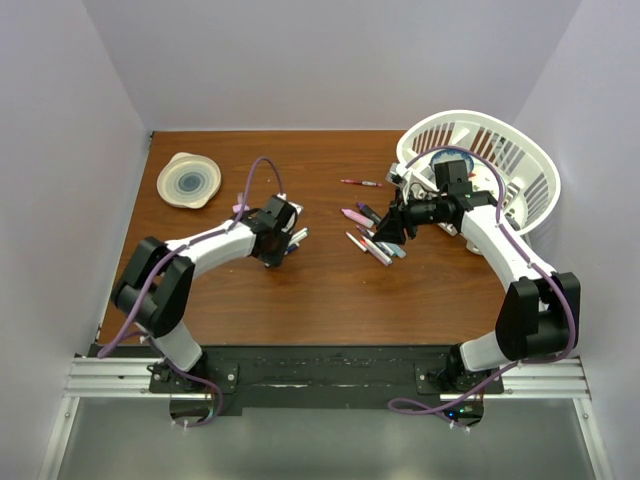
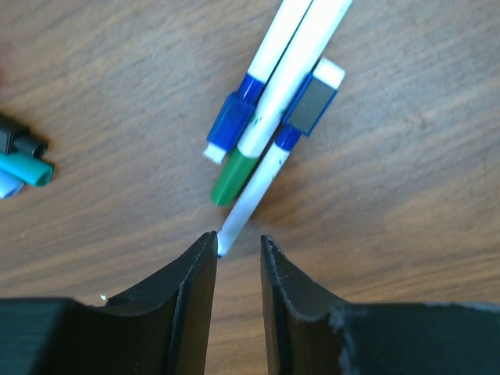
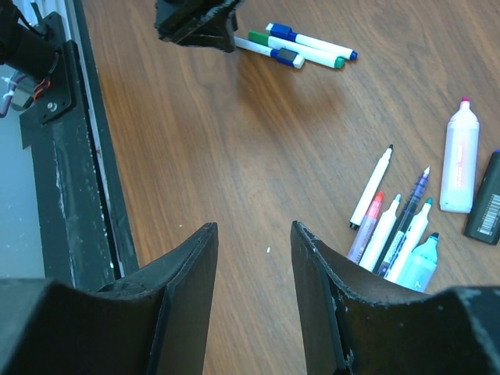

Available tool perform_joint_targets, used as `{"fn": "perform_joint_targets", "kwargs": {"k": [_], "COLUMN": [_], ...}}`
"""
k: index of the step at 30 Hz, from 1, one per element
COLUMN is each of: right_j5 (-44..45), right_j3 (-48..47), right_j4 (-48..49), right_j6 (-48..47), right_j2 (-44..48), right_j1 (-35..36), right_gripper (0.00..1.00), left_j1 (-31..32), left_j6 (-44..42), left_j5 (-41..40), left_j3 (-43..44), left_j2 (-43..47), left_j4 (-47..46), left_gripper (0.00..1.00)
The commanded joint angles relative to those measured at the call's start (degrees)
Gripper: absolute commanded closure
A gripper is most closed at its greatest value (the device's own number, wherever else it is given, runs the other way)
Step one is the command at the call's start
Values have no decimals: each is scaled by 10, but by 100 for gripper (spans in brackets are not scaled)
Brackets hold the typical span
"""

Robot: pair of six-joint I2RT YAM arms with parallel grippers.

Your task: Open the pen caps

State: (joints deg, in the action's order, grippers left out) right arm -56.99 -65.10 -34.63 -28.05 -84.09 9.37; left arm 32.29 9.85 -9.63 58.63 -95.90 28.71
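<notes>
Left pincer (image 2: 238, 244): fingers narrowly apart, low over the tabletop (image 2: 406, 234), clamped on nothing. The tail end of a white pen (image 2: 248, 199) lies at their mouth.
Pen caps, left lot: blue cap (image 2: 233, 121), green cap (image 2: 234, 178) and dark clipped cap (image 2: 311, 105), each on its barrel.
Step in hand: by my judgement, you are seizing that pen's tail.
Next move: seat the barrel deeper, clamp it, then present the cap.
Right pincer (image 3: 254, 230): apart and empty, near the second lot of pens (image 3: 398, 226).
</notes>
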Motion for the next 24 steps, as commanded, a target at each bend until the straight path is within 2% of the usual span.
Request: {"fn": "perform_joint_targets", "kwargs": {"k": [1,6,7,11,16,24], "right_j5": [-23,-25,-25,-33,-36,-47], "right_j3": [5,6,7,9,15,32], "right_j4": [16,16,17,20,29,47], "right_j6": [5,5,4,9,12,10], "right_j2": [9,8,8,6,5,8], "right_j1": [3,4,4,6,14,51], "right_gripper": [54,54,53,53,53,53], "left_j1": [1,1,1,1,1,2], "left_j6": [-25,-26,-26,-25,-12,30], "left_j5": [-7,-7,-5,15,82,208], "left_j3": [37,35,35,30,-2,-55], "left_j2": [-24,-42,-45,-39,-8,89], "left_j4": [13,21,24,27,22,-39], "left_gripper": [68,71,76,84,98,100]}}
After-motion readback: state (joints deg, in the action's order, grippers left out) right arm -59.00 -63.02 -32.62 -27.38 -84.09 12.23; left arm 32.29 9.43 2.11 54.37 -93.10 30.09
